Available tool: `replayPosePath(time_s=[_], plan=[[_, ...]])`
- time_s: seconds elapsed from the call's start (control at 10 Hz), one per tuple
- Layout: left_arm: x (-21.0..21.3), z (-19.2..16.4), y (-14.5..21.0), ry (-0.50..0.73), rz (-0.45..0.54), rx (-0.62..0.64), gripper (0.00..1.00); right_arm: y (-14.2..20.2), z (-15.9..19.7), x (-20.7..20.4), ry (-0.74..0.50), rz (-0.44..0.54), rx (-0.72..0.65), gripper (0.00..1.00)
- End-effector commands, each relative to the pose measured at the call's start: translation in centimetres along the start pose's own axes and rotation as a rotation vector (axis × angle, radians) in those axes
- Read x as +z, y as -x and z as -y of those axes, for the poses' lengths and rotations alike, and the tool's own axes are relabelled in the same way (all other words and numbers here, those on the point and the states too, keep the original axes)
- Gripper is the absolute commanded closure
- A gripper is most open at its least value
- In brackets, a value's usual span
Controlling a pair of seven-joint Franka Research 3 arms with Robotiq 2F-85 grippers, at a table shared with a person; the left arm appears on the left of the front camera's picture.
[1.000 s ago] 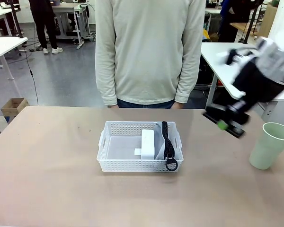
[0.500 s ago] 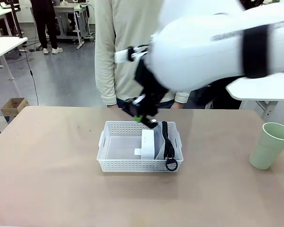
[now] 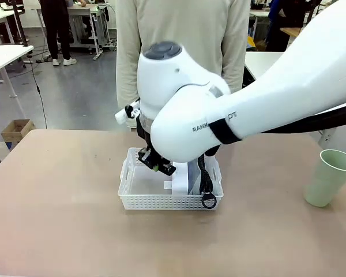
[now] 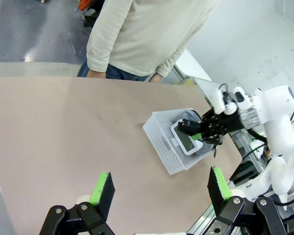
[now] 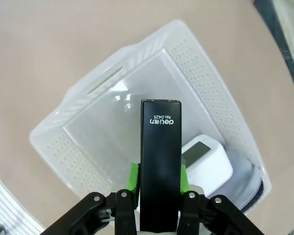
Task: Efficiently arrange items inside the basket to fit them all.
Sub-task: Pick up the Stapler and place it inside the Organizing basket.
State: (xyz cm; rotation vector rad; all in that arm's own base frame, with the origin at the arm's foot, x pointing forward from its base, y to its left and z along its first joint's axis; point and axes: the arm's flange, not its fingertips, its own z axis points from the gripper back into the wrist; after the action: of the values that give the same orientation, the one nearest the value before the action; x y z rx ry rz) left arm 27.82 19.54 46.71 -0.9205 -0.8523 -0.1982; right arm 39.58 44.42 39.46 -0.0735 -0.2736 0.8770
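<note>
Carrying the stapler (image 5: 160, 161) above the bare floor of the basket (image 5: 206, 73) | right gripper (image 5: 159, 178) clamped on it, swung across from beside the cup (image 3: 328, 178) a second ago | box (image 5: 206, 159) and pouch (image 3: 206, 183) packed at one end | left gripper (image 4: 160, 186) wide open, empty | cup waits outside on the table (image 3: 57, 231)

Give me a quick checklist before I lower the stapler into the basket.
1. Stapler gripped squarely by right jaws: ok.
2. Stapler above bare floor of basket: ok.
3. White box and pouch tucked at one end, off the drop spot: ok.
4. Clearance under stapler: cannot tell.
5. Cup packed: not ok, it stands on the table.
6. Left jaws open and far off: ok.
</note>
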Motion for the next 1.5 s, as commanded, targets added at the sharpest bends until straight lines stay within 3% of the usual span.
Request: replayPosePath(time_s=[0.0, 0.3, 1.1, 1.2, 1.4], plan=[[0.1, 0.2, 0.1, 0.012, 0.011, -0.004, 0.00, -1.1, 0.4, -1.9, -0.021, -0.011, 0.012, 0.63], [0.1, 0.2, 0.1, 0.012, 0.011, -0.004, 0.00, -0.5, 1.6, -5.8, -0.159, -0.052, 0.018, 0.63], [0.1, 0.2, 0.1, 0.012, 0.011, -0.004, 0.00, -0.4, 1.7, -6.7, -0.198, -0.078, 0.052, 0.63], [0.1, 0.2, 0.1, 0.012, 0.011, -0.004, 0.00, -0.4, 1.7, -6.7, -0.188, -0.079, 0.068, 0.04], [0.1, 0.2, 0.1, 0.012, 0.011, -0.004, 0.00, -0.3, 1.7, -6.8, -0.202, -0.085, 0.069, 0.00]])
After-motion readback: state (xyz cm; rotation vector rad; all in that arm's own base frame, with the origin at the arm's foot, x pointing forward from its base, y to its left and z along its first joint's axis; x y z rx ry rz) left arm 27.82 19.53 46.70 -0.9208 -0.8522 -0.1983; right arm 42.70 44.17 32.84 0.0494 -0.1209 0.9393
